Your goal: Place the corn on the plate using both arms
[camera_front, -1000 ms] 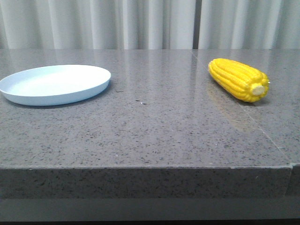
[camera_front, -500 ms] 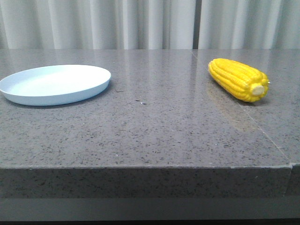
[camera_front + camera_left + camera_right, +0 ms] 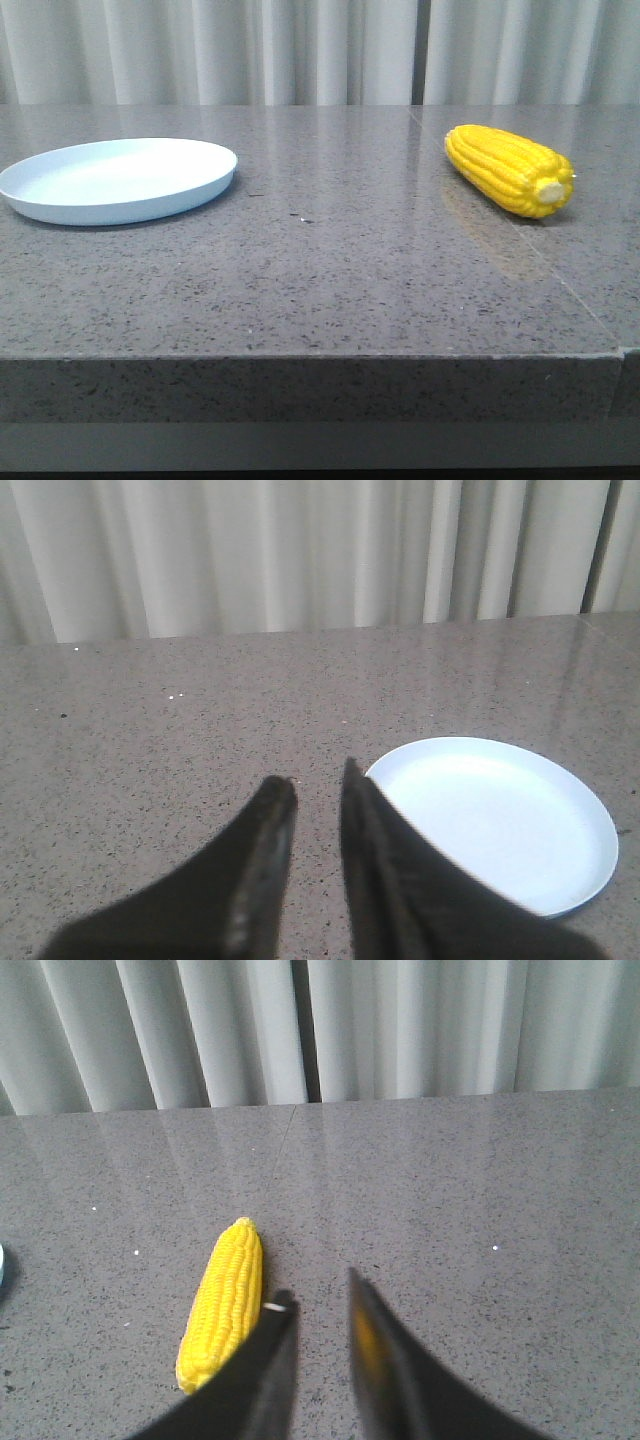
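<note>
The yellow corn lies on its side at the right of the grey stone table, pale stub end toward the front. The pale-blue plate sits empty at the left. Neither gripper shows in the front view. In the left wrist view my left gripper hovers over the table with a narrow gap between its empty fingers, the plate just beside one finger. In the right wrist view my right gripper is slightly open and empty, with the corn lying just beside one finger.
The table's front edge runs across the lower part of the front view. A seam in the stone runs from the corn toward the front right corner. White curtains hang behind the table.
</note>
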Tool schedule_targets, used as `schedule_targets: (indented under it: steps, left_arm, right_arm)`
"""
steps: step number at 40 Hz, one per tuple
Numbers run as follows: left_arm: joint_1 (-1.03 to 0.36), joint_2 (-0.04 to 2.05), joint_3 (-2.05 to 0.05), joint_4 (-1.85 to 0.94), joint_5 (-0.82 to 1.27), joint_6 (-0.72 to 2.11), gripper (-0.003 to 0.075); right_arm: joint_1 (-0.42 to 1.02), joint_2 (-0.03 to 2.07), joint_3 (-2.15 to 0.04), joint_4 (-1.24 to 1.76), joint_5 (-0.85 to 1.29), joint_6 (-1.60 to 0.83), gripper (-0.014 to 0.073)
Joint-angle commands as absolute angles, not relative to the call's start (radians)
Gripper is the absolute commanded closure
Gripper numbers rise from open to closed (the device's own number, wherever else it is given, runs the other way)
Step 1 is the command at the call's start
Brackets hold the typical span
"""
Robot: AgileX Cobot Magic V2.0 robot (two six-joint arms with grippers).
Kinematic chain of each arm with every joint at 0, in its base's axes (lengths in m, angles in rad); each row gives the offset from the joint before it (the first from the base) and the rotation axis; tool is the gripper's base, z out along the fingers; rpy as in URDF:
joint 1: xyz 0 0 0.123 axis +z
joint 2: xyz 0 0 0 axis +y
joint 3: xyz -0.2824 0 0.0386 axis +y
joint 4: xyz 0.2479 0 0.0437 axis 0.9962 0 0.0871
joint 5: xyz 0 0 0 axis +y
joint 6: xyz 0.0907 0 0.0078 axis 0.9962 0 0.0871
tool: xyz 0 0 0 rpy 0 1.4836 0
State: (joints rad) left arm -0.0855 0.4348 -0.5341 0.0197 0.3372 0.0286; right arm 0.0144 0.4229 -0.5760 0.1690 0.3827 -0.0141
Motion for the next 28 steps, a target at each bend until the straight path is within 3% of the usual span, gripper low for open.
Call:
schedule_targets:
  steps: [1, 3, 5, 8, 17, 28]
  left_arm:
    - [-0.085, 0.442, -0.569, 0.0, 0.266, 0.027, 0.0215]
    - [-0.085, 0.442, -0.569, 0.0, 0.266, 0.027, 0.0077]
    - [-0.085, 0.442, -0.569, 0.0, 0.266, 0.027, 0.0012]
    - [-0.085, 0.442, -0.569, 0.0, 0.266, 0.027, 0.0047]
    - [-0.085, 0.47, -0.573, -0.008, 0.241, 0.027, 0.0132]
    - [-0.098, 0.792, -0.776, -0.047, 0.399, 0.027, 0.0139]
  right_arm:
    - [0.008, 0.435, -0.614, 0.169, 0.312, -0.018, 0.0151]
    - [0.008, 0.435, -0.614, 0.169, 0.312, -0.018, 0.0054]
    - [0.008, 0.435, -0.614, 0.169, 0.314, -0.018, -0.0005]
    - [0.008, 0.435, -0.614, 0.169, 0.319, -0.018, -0.0041]
    - [0.008, 0.435, -0.613, 0.169, 0.32, -0.018, -0.0038]
    - [0.008, 0.435, -0.613, 0.169, 0.32, -0.018, -0.0038]
